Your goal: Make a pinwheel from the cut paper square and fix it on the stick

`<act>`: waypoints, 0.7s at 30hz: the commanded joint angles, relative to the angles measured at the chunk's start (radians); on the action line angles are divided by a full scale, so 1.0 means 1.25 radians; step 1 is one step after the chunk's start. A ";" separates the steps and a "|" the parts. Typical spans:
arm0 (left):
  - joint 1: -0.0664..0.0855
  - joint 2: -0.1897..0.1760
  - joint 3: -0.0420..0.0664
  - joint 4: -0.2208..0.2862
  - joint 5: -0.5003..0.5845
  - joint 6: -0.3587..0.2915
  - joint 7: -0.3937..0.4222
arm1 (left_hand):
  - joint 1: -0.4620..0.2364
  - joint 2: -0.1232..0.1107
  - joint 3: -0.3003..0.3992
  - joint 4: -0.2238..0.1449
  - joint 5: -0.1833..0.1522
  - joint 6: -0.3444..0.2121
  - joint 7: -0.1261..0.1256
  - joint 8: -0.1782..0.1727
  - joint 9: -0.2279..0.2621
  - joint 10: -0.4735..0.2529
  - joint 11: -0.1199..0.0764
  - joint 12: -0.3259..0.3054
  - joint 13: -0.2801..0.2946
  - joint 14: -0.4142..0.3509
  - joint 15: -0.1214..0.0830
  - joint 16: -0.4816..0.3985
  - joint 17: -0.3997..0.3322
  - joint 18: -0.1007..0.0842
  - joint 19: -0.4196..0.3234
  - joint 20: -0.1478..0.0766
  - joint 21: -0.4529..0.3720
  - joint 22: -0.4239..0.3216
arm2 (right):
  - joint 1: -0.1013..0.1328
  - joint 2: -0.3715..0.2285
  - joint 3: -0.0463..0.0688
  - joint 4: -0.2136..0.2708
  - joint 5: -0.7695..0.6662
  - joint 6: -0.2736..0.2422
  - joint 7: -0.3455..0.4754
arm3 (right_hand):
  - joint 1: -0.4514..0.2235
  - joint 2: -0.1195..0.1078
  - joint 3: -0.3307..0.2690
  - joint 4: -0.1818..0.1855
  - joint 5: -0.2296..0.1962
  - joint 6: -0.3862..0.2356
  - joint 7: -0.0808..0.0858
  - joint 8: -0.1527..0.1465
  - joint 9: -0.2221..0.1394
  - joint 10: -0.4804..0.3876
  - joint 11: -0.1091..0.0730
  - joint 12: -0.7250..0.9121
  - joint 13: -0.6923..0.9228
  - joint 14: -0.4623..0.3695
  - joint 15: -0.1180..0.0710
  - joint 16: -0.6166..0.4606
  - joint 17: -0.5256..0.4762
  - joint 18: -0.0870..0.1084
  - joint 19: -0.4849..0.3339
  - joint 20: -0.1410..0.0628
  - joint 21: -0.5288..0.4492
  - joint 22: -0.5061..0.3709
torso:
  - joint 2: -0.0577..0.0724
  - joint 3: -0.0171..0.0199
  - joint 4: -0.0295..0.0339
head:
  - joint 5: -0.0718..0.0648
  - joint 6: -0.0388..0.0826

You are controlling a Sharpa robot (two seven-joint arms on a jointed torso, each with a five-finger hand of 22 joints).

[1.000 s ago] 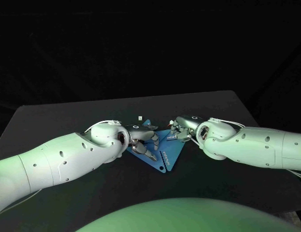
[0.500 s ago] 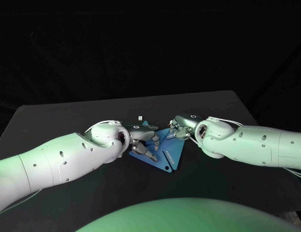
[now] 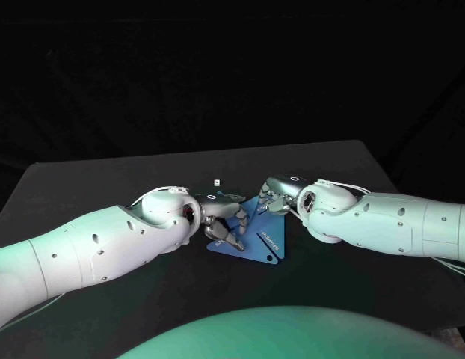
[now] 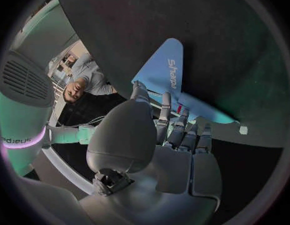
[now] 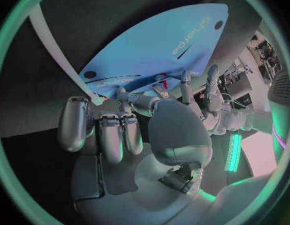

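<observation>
counting the pieces at mid-desk

one black desk (image 3: 103, 187) carries everything. two white arms, the left arm (image 3: 81, 254) and the right arm (image 3: 405, 224), meet over its middle. one blue paper square (image 3: 263, 241) lies there between them, with the same printed word showing twice on it in the right wrist view. two silver hands work on it. the left hand (image 3: 220, 217) lays its fingers over the paper's top, and whether it grips or merely presses i cannot tell. the right hand (image 3: 281, 193) pinches the paper's edge between thumb and fingertips. one white stick (image 5: 56, 49) lies on the desk, one end near a corner of the paper. one small white piece (image 3: 217, 181) sits apart, beyond the hands. one tiny red mark (image 5: 161, 77) by the right fingertips is too small to identify. the hands hide much of the paper, so its folds are hard to read.
</observation>
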 commanded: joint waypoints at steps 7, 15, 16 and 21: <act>0.000 0.002 0.000 0.005 0.015 0.009 0.002 | -0.006 -0.004 0.008 0.000 -0.004 -0.011 -0.004 0.031 0.024 -0.007 0.013 -0.001 -0.001 -0.001 0.005 -0.001 -0.001 0.009 -0.003 0.003 0.006 0.001 | 0.003 0.012 0.000 -0.009 -0.021 0.006 0.006 | 0.000 0.007 0.005 0.001 -0.005 -0.006 0.000 0.005 0.000 0.085 0.006 0.003 0.211 0.085 0.001 0.003 0.211 0.006 0.005 0.002 0.002 0.061 | 0.000 -0.0004 0.0000 | 0.001 0.000; 0.000 0.003 0.000 0.004 0.019 0.011 0.002 | -0.007 -0.004 0.011 0.000 -0.004 -0.016 0.000 0.065 0.053 -0.005 0.013 0.000 -0.001 -0.001 0.006 -0.001 -0.002 0.008 -0.003 0.003 0.007 0.001 | 0.004 0.021 0.000 -0.013 -0.024 0.007 0.007 | 0.001 0.008 0.005 0.001 -0.006 -0.006 0.000 0.006 0.000 0.085 0.006 0.003 0.211 0.085 0.001 0.003 0.211 0.006 0.004 0.002 0.002 0.061 | 0.000 -0.0001 -0.0001 | 0.001 0.000; 0.000 0.004 0.000 0.004 0.019 0.012 0.002 | -0.007 -0.004 0.011 0.000 -0.004 -0.017 0.000 0.069 0.056 -0.005 0.013 0.000 -0.001 -0.001 0.006 -0.001 -0.002 0.007 -0.003 0.003 0.007 0.001 | 0.004 0.022 0.000 -0.014 -0.024 0.007 0.008 | 0.001 0.008 0.005 0.001 -0.006 -0.006 0.000 0.006 0.000 0.085 0.006 0.003 0.211 0.085 0.001 0.003 0.211 0.006 0.004 0.002 0.002 0.061 | 0.000 -0.0001 -0.0002 | 0.000 0.000; 0.000 0.005 0.000 0.002 0.019 0.015 0.000 | -0.008 -0.004 0.012 0.000 -0.004 -0.018 0.004 0.077 0.063 -0.006 0.012 0.000 -0.001 -0.001 0.005 -0.001 -0.002 0.008 -0.003 0.003 0.007 0.002 | 0.004 0.028 0.000 -0.019 -0.028 0.008 0.008 | 0.001 0.008 0.005 0.001 -0.006 -0.006 0.000 0.006 0.000 0.085 0.006 0.003 0.211 0.085 0.001 0.003 0.211 0.006 0.004 0.002 0.002 0.061 | 0.000 -0.0001 0.0000 | 0.000 0.000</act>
